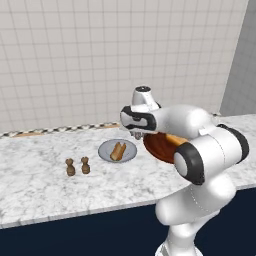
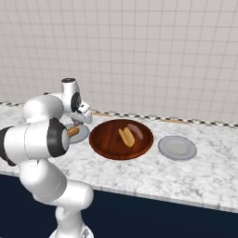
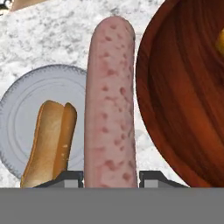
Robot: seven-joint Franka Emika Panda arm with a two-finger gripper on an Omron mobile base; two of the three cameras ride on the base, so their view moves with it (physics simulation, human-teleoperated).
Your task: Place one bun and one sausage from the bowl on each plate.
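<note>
My gripper is shut on a pink speckled sausage, which hangs over the counter between a grey plate and the red-brown bowl. One bun lies on that plate. In the right base view the bowl holds another bun and a second sausage. A second grey plate sits bare to the bowl's right. From the left base view the gripper hovers at the right edge of the plate with the bun, and the arm covers much of the bowl.
Two small brown shakers stand on the marble counter left of the bun plate. A tiled wall runs along the back of the counter. The counter's front edge drops to dark cabinet fronts.
</note>
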